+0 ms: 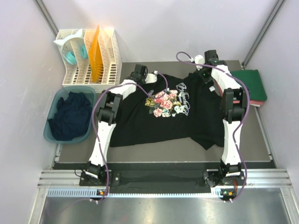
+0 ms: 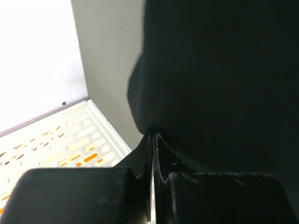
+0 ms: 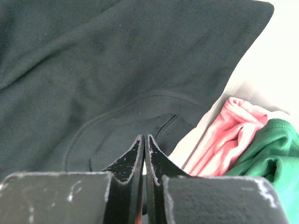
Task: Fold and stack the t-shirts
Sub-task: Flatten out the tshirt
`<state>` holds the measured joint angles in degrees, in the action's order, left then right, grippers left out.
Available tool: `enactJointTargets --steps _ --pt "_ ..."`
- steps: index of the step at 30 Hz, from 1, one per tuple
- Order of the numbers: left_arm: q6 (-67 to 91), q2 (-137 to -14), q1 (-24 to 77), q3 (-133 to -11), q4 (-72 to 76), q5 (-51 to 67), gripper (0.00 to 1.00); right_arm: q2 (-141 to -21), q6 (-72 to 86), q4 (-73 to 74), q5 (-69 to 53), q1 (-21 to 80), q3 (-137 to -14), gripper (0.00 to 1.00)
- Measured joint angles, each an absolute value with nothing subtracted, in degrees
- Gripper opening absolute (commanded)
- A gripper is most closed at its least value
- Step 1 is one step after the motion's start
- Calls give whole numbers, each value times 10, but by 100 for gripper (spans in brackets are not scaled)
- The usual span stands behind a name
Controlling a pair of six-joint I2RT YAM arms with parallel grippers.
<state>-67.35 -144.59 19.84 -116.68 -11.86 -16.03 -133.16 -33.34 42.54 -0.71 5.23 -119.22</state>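
Left tool (image 2: 153, 140) has its fingers pressed together, and a lip of black cloth rises straight out of the tips, so it appears to be pinching the black t-shirt (image 1: 140, 121) at its far left corner. Right tool (image 3: 142, 139) is also pressed tight. Its tips sit against the same shirt just beside the curved collar seam, but I cannot tell whether any cloth is trapped between them.

Seen from above, the black t-shirt lies spread print-up across the middle of the counter (image 1: 159, 156), with its floral print (image 1: 167, 102) between the two arms. Both wrists reach over its far edge. A green t-shirt (image 1: 250, 83) lies folded at the far right of the counter with a pinkish-red t-shirt (image 3: 224, 135) under it, close to the black shirt's right side. A dark navy t-shirt (image 1: 70, 119) sits bunched in the teal tub (image 1: 52, 130) to the left. The white rack (image 1: 112, 51) stands behind the tub.

This looks like straightening the black shirt out before the first fold, with the far edge gripped and nothing doubled over yet. One stack has been started, and the tub shirt has not been folded.

The next move probably calls for both tools to let go of that far edge and grip it again. They need to pull level and at the same pace so the cloth lies flat without twisting. If the right tool holds nothing, its side will lag and the cloth will skew, so that grip needs checking.
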Motion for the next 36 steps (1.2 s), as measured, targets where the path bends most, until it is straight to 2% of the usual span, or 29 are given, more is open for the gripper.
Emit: enactJointTargets --steps 14,31,36 --pt "-661 -1494 196 -1203 -68 -239 0 -1382 -328 373 4 34 -1182 0" --pt "-702 -1519 169 -1203 -43 -370 0 -1396 -336 308 102 -16 -1176 0" --pt "-702 -1519 169 -1203 -38 -379 0 -1375 -354 271 114 -20 -1128 0"
